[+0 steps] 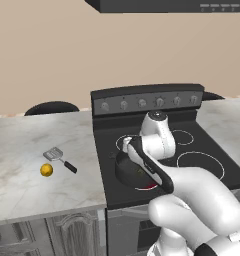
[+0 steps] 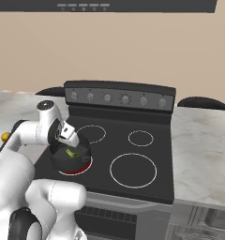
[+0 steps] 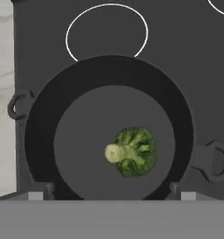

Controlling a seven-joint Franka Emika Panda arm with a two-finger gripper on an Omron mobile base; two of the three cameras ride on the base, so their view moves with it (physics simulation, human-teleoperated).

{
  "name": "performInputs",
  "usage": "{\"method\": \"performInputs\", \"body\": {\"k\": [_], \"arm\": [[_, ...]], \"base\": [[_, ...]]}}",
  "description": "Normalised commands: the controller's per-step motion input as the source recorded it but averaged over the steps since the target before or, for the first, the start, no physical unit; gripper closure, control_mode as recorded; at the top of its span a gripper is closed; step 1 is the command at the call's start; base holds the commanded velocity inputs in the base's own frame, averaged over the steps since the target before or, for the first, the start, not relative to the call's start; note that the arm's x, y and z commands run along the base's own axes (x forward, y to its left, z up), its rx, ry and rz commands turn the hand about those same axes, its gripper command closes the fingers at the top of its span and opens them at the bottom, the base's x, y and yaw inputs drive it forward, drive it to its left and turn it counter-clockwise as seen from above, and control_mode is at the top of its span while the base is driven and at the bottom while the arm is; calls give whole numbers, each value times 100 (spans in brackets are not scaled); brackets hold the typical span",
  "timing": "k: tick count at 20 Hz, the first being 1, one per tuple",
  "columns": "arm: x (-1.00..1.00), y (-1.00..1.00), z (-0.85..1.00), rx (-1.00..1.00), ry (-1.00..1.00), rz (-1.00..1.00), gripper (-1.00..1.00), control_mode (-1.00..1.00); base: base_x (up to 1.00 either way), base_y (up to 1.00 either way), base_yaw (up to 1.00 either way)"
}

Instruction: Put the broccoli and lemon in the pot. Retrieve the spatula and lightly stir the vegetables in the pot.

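Hovering: the hand (image 2: 69, 136) hangs above the pot (image 3: 109, 79), looking straight down into it.
Hand state: fingers spread apart, one tip at each lower corner of the hand view, with nothing between them.
Pot: dark, round and straight-walled, sitting on the front left burner of the stove (image 1: 212, 150); a red glow shows under its near edge in both base views; one small loop handle sticks out on each side.
Broccoli: the floret (image 3: 131, 151) lies on the pot's bottom, tipped on its side, pale stalk end pointing left in the hand view, a little off centre.
Lemon: the lemon (image 1: 46, 170) rests on the marble surface (image 1: 22, 145) to the left of the stove, well apart from the pot.
Spatula: the spatula (image 1: 59, 159) lies flat on the same surface, just beside the lemon and slightly behind it, slotted blade toward the wall and black handle pointing toward the stove.
Arm: bends forward over the front of the stove, hiding part of the pot in the left base view.
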Motion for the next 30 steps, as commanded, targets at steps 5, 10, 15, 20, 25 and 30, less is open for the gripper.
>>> {"method": "performInputs", "body": {"k": [5, 10, 15, 20, 25, 30], "arm": [[-44, 56, 47, 0, 0, 21, -100, -100], [-43, 56, 39, 0, 0, 29, -100, -100], [-26, 61, 36, 0, 0, 28, -100, -100], [-4, 79, 5, 0, 0, 7, -100, -100], [0, 87, 0, 0, 0, 0, -100, -100], [20, 90, 0, -4, 0, -4, -100, -100]], "base": [[0, 0, 0], [0, 0, 0], [0, 0, 0], [0, 0, 0], [0, 0, 0], [0, 0, 0]]}}
